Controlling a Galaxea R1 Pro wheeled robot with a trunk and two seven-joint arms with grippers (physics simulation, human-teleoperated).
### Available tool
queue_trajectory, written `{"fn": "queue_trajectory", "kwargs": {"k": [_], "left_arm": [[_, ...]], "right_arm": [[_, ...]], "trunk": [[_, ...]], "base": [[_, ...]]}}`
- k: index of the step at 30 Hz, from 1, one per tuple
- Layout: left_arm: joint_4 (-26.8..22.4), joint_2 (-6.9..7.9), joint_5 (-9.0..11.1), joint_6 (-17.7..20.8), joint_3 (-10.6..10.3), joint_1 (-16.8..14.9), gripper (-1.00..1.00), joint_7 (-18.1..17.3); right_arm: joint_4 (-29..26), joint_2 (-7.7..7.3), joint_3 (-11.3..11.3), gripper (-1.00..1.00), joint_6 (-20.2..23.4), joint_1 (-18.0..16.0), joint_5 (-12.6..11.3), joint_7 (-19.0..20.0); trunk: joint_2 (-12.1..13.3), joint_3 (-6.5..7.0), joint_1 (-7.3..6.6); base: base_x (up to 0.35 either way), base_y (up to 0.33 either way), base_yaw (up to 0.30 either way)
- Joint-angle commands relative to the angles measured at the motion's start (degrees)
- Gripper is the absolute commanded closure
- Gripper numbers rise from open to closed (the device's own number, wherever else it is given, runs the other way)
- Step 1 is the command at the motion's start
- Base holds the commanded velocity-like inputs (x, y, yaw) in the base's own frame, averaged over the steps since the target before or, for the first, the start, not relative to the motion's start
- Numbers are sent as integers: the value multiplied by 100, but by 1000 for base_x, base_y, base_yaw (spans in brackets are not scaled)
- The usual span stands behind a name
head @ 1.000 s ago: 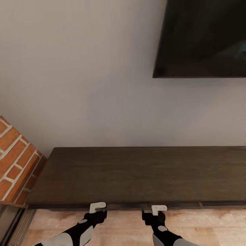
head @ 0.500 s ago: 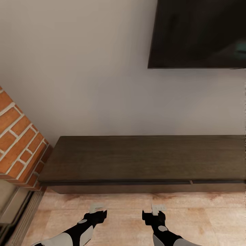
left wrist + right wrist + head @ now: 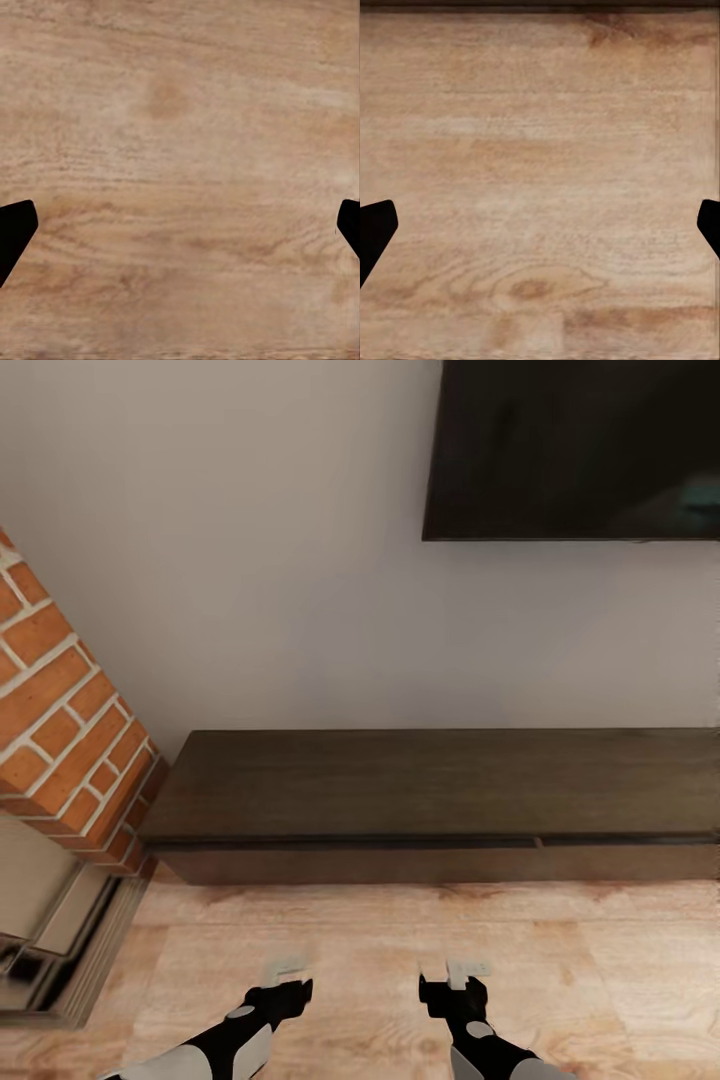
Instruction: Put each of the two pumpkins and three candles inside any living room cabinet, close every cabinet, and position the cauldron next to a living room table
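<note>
Dark-brown wood: the cabinet stood along the pale wall, its drawer fronts flush and closed, with the black screen mounted above it and the brick column just beside its end on the robot's left. Left hand and right hand hung over the light plank floor, well short of the cabinet front. In both wrist views the fingertips sat at opposite edges, so each hand was spread wide and held nothing.

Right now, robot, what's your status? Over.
Left pincer open, right pincer open, both empty over wood floor. Cabinet ahead, drawers shut. Nothing between.
</note>
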Motion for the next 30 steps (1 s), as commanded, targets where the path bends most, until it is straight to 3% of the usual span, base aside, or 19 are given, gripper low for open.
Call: {"fn": "queue_trajectory", "kwargs": {"k": [1,7,8,10,20,24,30], "left_arm": [[0,0,0,0,0,15,-100,0],[21,0,0,10,2,244,-100,0],[32,22,0,9,-1,464,-100,0],[42,85,-5,9,-7,720,-100,0],[41,185,1,4,-7,834,-100,-8],[44,318,35,-2,-3,849,-100,-27],[44,364,51,-14,-1,916,-100,-35]], "right_arm": [[2,-2,1,-100,0,0,-1,0],[89,1,-7,-100,15,28,-79,0],[120,-18,-8,-100,2,245,-53,0],[127,-64,-8,-100,0,361,-31,0],[133,-64,-6,-100,0,602,-23,0],[132,-69,-8,-100,0,649,-46,0],[130,-67,-8,-100,0,726,-73,0]], "trunk": [[0,0,0],[0,0,0],[0,0,0],[0,0,0],[0,0,0],[0,0,0],[0,0,0]], "base": [[-343,0,0],[-343,0,0],[-343,0,0],[-343,0,0],[-315,0,0],[-72,0,-16],[-12,0,-201]]}}
